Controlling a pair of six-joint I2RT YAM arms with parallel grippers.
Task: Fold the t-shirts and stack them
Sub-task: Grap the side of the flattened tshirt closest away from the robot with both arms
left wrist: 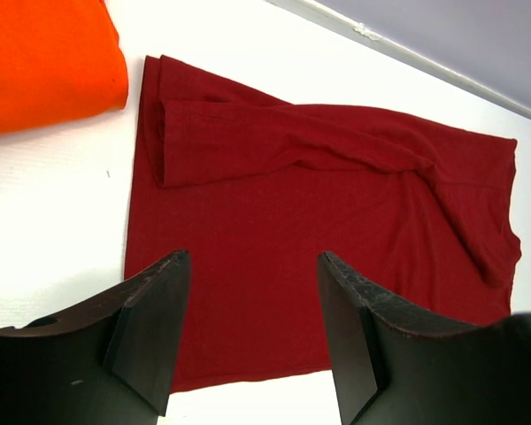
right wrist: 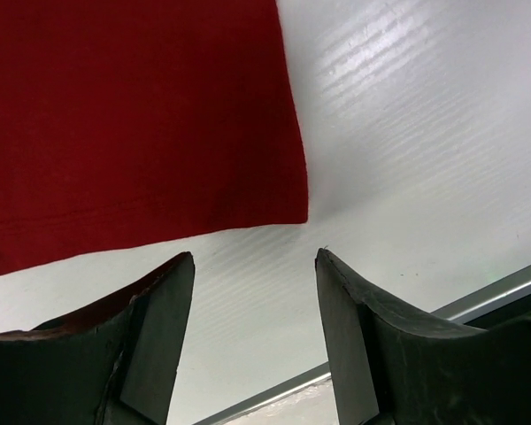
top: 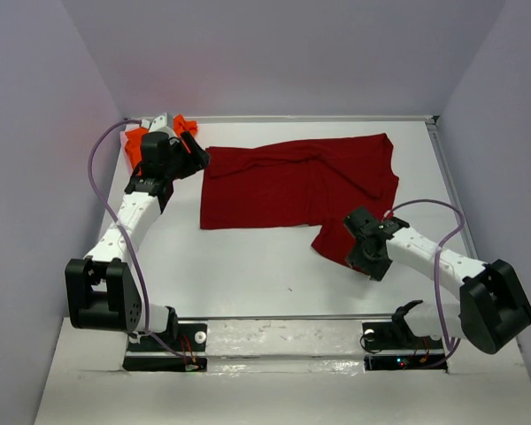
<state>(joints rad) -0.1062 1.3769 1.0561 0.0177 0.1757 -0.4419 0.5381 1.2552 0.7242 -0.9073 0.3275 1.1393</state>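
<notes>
The dark crimson red t-shirt [top: 292, 181] lies spread across the middle of the white table, with creases along its far side and a flap reaching toward the near right. In the left wrist view the red t-shirt [left wrist: 336, 204] fills the scene. The orange t-shirt [top: 137, 142] sits folded at the far left corner, partly hidden by the left arm, and its edge shows as the orange t-shirt [left wrist: 44, 62]. My left gripper [top: 197, 158] [left wrist: 252, 261] hovers open over the red shirt's left edge, holding nothing. My right gripper [top: 356, 235] [right wrist: 255, 257] is open and empty just off a corner of the red t-shirt [right wrist: 133, 115].
Pale walls close in the table on three sides. A raised rail [top: 444, 168] runs along the right edge, and a metal strip [right wrist: 478, 297] marks a table border beyond the right gripper. Both arm bases [top: 159, 341] stand at the near edge.
</notes>
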